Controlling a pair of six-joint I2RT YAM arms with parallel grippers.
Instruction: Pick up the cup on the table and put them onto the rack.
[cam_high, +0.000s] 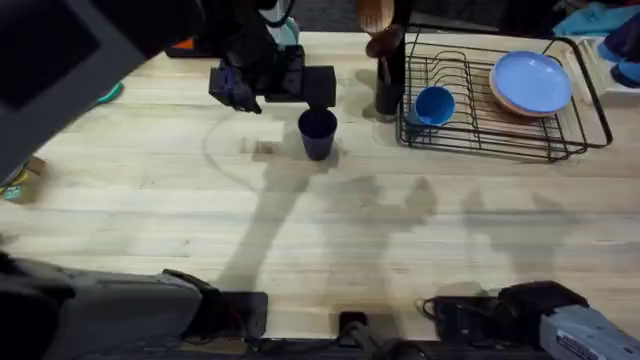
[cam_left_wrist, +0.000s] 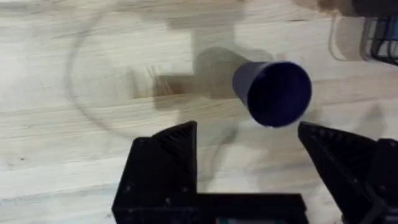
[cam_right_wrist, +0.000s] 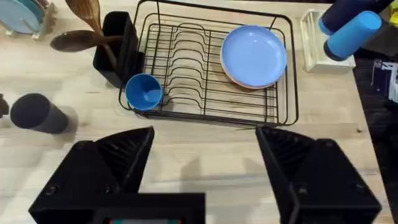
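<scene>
Pale wooden bench stretches under me, planks running side to side. On it stands the dark navy cup, upright near the far middle, its open mouth showing in my left wrist view.

My left jaws hover just beside that cup, on its far left side, not touching it — spread wide with nothing between them, the cup sitting just ahead of the gap in the wrist view.

Off to the right lies the black wire rack. The lighter blue cup rests inside its near left corner, roughly upright with its mouth facing up; my right wrist view shows it there too. A pale blue plate lies flat in the rack's right part. Just left of the rack stands a dark utensil holder with wooden spoons.

My right jaws sit back near my base, well apart from the rack — wide open and empty.
</scene>
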